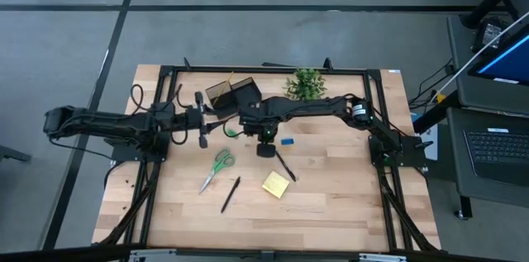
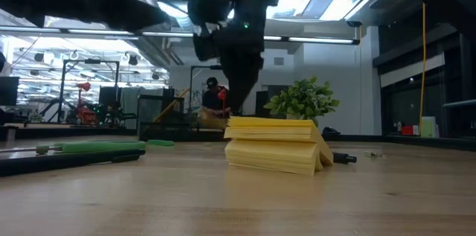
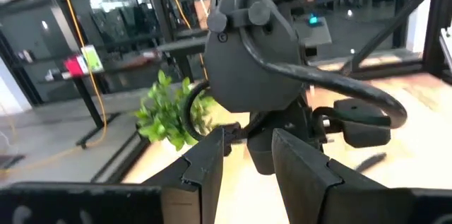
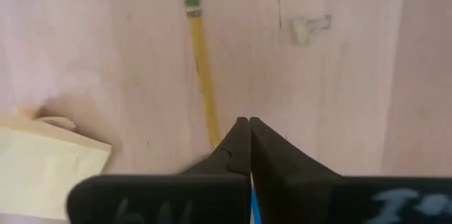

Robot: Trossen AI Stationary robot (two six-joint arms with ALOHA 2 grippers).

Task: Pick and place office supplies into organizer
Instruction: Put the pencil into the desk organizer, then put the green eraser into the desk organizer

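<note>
While my right claw (image 4: 244, 121) hangs low over the middle of the tabletop (image 1: 347, 204), its jaws stand pressed together with no gap. The pencil (image 4: 201, 61) lies flat on the wood with its near end just beside my tips, and I judge it is alongside them rather than between them, so I count nothing as held. The pad (image 4: 49, 160) sits close by, toward the front edge.

The pencil should be light, stiff and thin. It is smooth and round enough to roll or skid off if I close on it off-centre. Lying flat, it gives me little height to catch, so I would open, straddle it across its width near the middle, and come right down to the wood before closing.

The organizer (image 1: 234, 94) stands near the far edge, left of centre. My left claw (image 3: 247, 139) waits partly open and empty over the left side.
</note>
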